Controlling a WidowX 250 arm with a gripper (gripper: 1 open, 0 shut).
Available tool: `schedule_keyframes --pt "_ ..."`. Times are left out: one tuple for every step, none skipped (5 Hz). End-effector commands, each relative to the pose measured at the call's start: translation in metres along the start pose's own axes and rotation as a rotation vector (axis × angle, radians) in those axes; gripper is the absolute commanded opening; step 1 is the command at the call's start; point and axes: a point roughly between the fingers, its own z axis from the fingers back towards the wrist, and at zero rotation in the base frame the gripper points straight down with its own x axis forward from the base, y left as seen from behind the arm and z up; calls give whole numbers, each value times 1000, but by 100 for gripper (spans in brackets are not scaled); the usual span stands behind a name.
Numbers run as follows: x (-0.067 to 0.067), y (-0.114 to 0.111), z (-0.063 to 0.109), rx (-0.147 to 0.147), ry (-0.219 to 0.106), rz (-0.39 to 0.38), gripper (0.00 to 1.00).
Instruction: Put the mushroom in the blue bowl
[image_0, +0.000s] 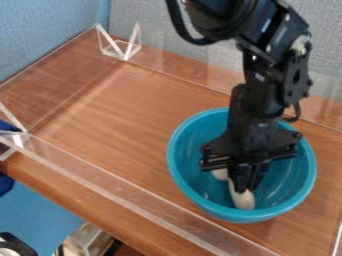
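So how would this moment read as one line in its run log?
gripper: shut on mushroom | place: low inside blue bowl | release: not yet

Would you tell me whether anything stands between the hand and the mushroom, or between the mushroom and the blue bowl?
Nothing visible stands in the way. The hand is down inside the blue bowl, right at the mushroom, whose pale stem shows below the fingers, over the bowl's inside.

Black arm reaches down from the top edge, gripper (238, 183) pointing down, jaws closed, tips angled slightly left
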Motion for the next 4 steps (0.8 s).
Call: schedule_keyframes --pt "5 -8 6 -35 -11 5 0" --pt "5 -8 4 -32 -6 11 100" --pt "6 -8 2 -29 -1 17 100" --pt "6 -7 7 -52 10 26 100"
